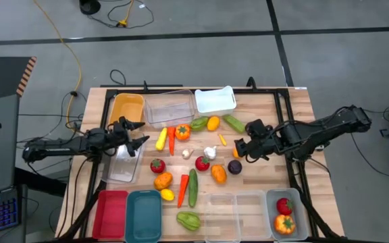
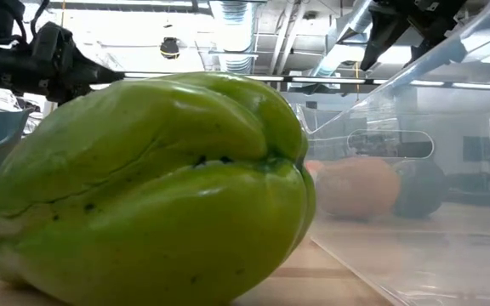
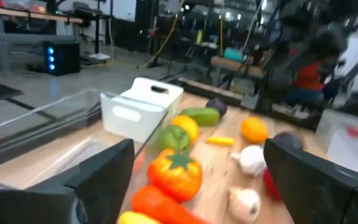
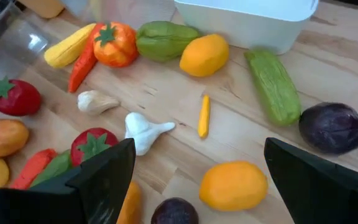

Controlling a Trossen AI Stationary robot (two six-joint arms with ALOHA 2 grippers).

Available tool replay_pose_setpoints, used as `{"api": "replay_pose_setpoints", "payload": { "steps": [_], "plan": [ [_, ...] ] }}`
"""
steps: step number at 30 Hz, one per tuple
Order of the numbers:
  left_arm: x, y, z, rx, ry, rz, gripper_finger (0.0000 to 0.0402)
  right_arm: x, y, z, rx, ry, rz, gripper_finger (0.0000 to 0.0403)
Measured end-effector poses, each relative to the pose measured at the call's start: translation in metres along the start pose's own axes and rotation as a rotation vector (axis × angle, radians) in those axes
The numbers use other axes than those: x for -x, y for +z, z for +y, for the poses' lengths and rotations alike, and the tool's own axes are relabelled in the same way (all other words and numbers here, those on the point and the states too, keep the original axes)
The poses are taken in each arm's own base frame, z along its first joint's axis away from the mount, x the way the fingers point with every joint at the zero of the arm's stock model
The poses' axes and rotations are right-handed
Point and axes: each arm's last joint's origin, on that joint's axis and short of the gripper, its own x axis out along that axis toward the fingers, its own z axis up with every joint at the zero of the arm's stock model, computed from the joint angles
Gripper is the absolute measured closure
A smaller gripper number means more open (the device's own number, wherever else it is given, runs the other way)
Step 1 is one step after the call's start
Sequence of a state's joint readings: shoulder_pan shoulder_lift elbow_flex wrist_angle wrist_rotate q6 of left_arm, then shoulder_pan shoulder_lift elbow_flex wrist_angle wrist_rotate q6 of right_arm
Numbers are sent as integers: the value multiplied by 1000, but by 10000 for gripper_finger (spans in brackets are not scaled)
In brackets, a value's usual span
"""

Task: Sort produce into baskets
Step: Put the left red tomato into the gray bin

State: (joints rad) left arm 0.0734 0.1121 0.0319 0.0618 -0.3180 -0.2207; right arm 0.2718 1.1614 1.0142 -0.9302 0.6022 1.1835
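Toy produce lies across the middle of the wooden table [image 1: 282,135]: tomatoes, carrots, garlic [image 1: 210,152], a cucumber [image 1: 193,187], purple and orange pieces. Baskets stand along the far and near edges. My left gripper [image 1: 139,133] is open and empty, above the table's left part beside a clear basket [image 1: 123,162], facing the produce [image 3: 174,174]. My right gripper [image 1: 240,147] is open and empty, right of the pile; an orange fruit [image 4: 233,185] lies on the table below and between its fingers, untouched. A green pepper [image 2: 143,187] rests at the near edge.
At the far edge stand an orange basket [image 1: 127,108], a clear one [image 1: 169,109] and a white one [image 1: 215,100]. At the near edge stand red [image 1: 110,214], teal [image 1: 143,216], two clear [image 1: 235,216] and a blue-grey basket [image 1: 300,214] holding a tomato and an orange pepper.
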Motion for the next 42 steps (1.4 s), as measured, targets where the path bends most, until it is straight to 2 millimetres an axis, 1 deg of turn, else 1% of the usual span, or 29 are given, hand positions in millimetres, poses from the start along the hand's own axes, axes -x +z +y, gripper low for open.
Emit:
{"api": "replay_pose_setpoints", "payload": {
  "steps": [2,8,14,17,20,22,25,29,33,37,42],
  "plan": [
    [-1,4,-1,17,-8,-36,50,0,0,0,14,-1,0,21],
    [-2,19,-6,-25,-51,-128,53,0,0,0,16,-1,0,21],
    [-6,54,-16,-104,-72,-88,60,0,0,0,18,-2,0,21],
    [-11,75,-24,-156,-108,-5,61,0,0,0,17,-2,0,21],
    [-16,90,-30,-224,-132,160,61,0,0,0,15,-1,0,21],
    [-21,97,-34,-268,-147,273,61,0,0,0,16,-2,0,21],
    [-29,102,-40,-334,-197,419,61,0,0,0,16,-1,0,21],
    [-45,99,-51,-395,-307,563,61,0,0,0,16,-2,0,21],
    [-58,88,-61,-439,-401,688,61,0,0,0,15,-1,1,21],
    [-70,71,-68,-462,-425,786,61,0,0,0,15,-1,1,21],
    [-79,51,-76,-490,-448,897,61,0,0,0,15,-1,2,21]
  ]
}}
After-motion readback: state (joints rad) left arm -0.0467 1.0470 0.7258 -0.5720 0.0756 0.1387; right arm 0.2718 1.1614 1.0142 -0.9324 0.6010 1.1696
